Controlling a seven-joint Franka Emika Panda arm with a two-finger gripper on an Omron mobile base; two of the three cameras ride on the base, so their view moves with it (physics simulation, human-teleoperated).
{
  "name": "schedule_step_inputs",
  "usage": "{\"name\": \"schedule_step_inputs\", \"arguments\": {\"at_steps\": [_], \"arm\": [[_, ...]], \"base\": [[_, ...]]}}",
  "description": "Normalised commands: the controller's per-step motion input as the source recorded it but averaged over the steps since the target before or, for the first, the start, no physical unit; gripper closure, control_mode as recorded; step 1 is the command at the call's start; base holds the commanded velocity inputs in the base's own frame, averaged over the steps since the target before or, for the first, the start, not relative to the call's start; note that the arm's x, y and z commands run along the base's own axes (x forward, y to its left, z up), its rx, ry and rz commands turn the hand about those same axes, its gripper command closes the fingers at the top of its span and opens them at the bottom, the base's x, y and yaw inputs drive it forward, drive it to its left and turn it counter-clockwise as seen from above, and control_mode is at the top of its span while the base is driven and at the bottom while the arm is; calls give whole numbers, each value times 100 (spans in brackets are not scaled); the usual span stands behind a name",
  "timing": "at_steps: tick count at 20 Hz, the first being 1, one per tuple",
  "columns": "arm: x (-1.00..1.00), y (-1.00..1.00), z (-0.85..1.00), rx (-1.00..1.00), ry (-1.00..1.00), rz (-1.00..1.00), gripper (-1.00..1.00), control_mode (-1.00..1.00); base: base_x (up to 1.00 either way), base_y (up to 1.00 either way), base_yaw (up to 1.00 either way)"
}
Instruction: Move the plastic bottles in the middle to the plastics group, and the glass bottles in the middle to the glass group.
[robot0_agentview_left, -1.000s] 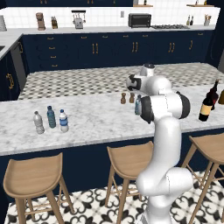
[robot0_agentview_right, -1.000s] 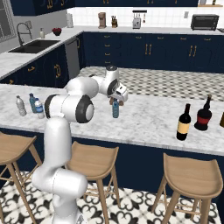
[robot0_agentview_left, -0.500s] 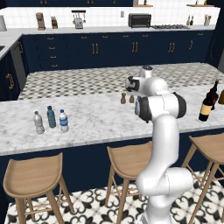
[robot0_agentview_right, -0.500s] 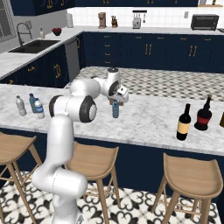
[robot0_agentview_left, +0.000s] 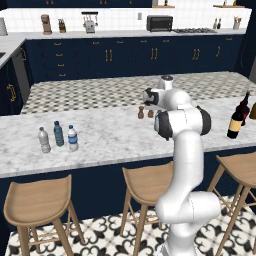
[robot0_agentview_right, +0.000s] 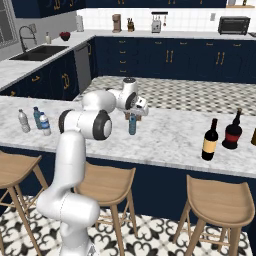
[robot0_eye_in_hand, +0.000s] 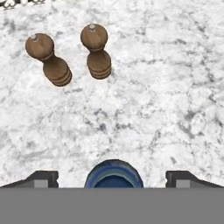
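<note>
In the hand view the claw (robot0_eye_in_hand: 112, 179) hangs released, fingertips (robot0_eye_in_hand: 43, 178) wide either side of a blue bottle cap (robot0_eye_in_hand: 113, 175) at bottom centre — not touching. Two brown shakers (robot0_eye_in_hand: 49, 59) stand upper left on the marble table (robot0_eye_in_hand: 166, 96); the teal bottle (robot0_agentview_right: 132, 125) sits mid-frame in the right base view.

Rendered scene, even bright light, no visible lamp or source. Both base views sharp front to back, no motion blur, no edge distortion.

Marble counter (robot0_agentview_left: 110, 135) reads pale, slightly washed; veining still clear. Dark navy cabinets (robot0_agentview_left: 125, 60) hold detail, handles legible.

Shadows weak: soft, faint patches under stools (robot0_agentview_right: 107, 186) on patterned floor. Arm (robot0_agentview_left: 182, 150) shows smooth shading, mild gloss on white shell, no hard glare.

Hand view: flat top light, 2 shakers (robot0_eye_in_hand: 98, 52) crisp w/ small soft contact shadows. Blue cap (robot0_eye_in_hand: 113, 177) at bottom edge darker, slightly soft.
</note>
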Motion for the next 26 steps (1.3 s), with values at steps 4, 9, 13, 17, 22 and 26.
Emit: {"name": "schedule_step_inputs", "arguments": {"at_steps": [4, 9, 13, 17, 22, 26], "arm": [[-5, -7, -8, -2, 0, 9, 100, -100], [-20, -2, -9, 0, 0, 7, 100, -100], [-42, 3, 22, 8, 0, 6, 100, -100], [-63, 27, 47, 3, -2, 10, 100, -100], [-72, 51, 36, -8, -9, 24, 100, -100], [-68, 71, 23, -7, 0, 33, 100, -100]], "base": [[0, 0, 0], [0, 0, 0], [0, 0, 0], [0, 0, 0], [0, 0, 0], [0, 0, 0]]}}
